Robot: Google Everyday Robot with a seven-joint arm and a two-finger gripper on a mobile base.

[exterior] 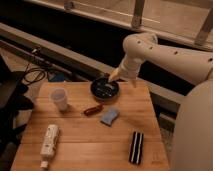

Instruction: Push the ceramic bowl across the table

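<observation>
The ceramic bowl is round, shallow and glossy black with pale glints inside. It sits near the far edge of the light-brown wooden table, right of centre. My gripper hangs from the white arm at the bowl's far right rim, close to or touching it. The gripper's tip points down and left toward the bowl.
A translucent white cup stands at the left. A small red-brown object and a blue sponge lie in front of the bowl. A white bottle and a black striped object lie nearer. Dark cables lie beyond the table's left.
</observation>
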